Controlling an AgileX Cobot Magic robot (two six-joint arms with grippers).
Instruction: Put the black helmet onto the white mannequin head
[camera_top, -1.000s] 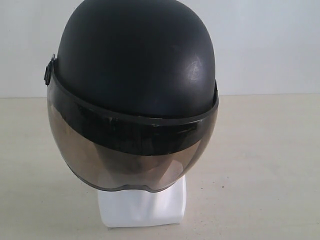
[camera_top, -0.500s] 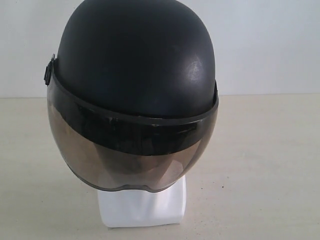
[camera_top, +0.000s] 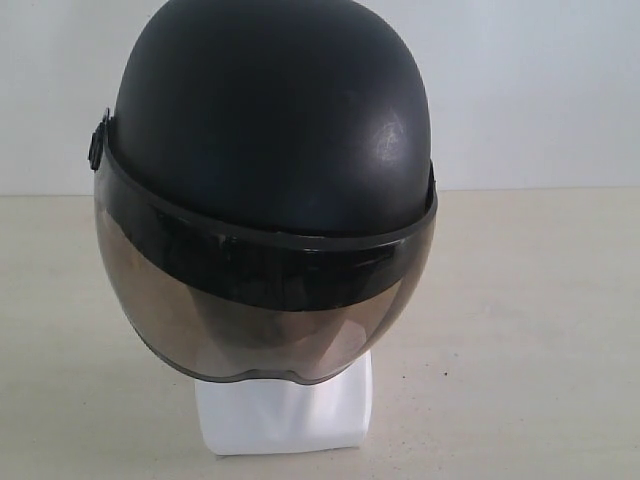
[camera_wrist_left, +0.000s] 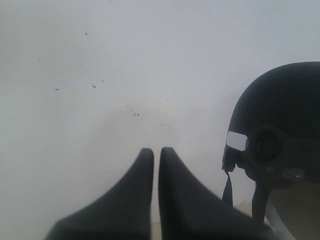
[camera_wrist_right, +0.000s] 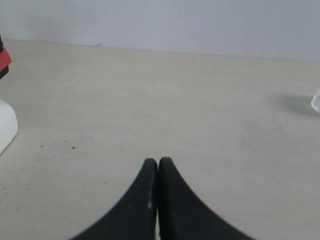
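The black helmet (camera_top: 270, 120) sits on top of the white mannequin head (camera_top: 285, 415). Its smoky visor (camera_top: 260, 300) covers the face, so only the neck and base show below it. No gripper appears in the exterior view. In the left wrist view the helmet (camera_wrist_left: 285, 110) stands off to one side, apart from my left gripper (camera_wrist_left: 156, 150), whose fingers are together with a thin slit and nothing between them. My right gripper (camera_wrist_right: 158, 160) is shut and empty above the table. At that view's edge are the head's base (camera_wrist_right: 6, 125) and a red buckle (camera_wrist_right: 4, 59).
The pale table (camera_top: 520, 330) runs back to a white wall (camera_top: 540, 80). A small clear object (camera_wrist_right: 316, 101) lies at the edge of the right wrist view.
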